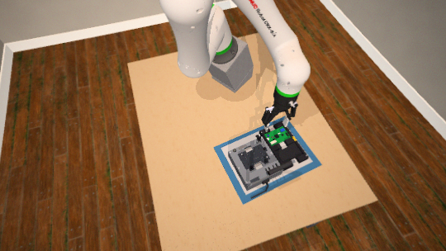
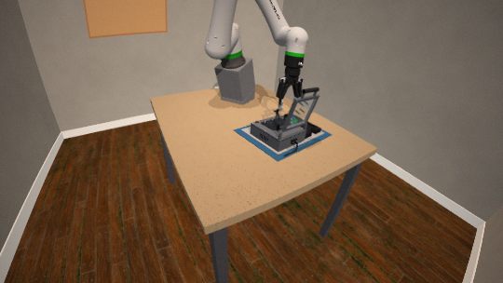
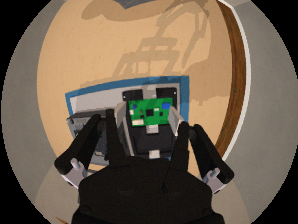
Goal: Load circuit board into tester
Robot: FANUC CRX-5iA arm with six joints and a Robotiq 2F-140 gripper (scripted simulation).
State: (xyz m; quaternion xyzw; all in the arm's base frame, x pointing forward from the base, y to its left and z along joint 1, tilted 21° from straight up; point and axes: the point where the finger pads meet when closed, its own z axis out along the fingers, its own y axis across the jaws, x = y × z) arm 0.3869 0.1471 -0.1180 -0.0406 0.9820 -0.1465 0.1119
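The green circuit board [image 1: 277,135] [image 3: 152,112] lies face up in the far pocket of the black tray [image 1: 294,152] [image 3: 150,141]. In the exterior view the board [image 2: 294,120] shows only as a green patch behind the lid. The grey tester [image 1: 253,158] [image 2: 276,132] stands beside the tray, and its lid [image 2: 304,106] is raised steeply with the handle [image 2: 311,89] at the top. My gripper [image 1: 280,119] [image 2: 289,98] [image 3: 147,110] is open and empty. It hangs a short way above the board, with one finger on each side of it.
Tester and tray stand on a blue-edged white mat [image 1: 231,178] [image 2: 247,135] on the wooden table [image 1: 186,173]. A black cable [image 1: 266,187] leaves the tester's front. The robot's grey base [image 1: 233,68] [image 2: 235,81] stands at the back of the table.
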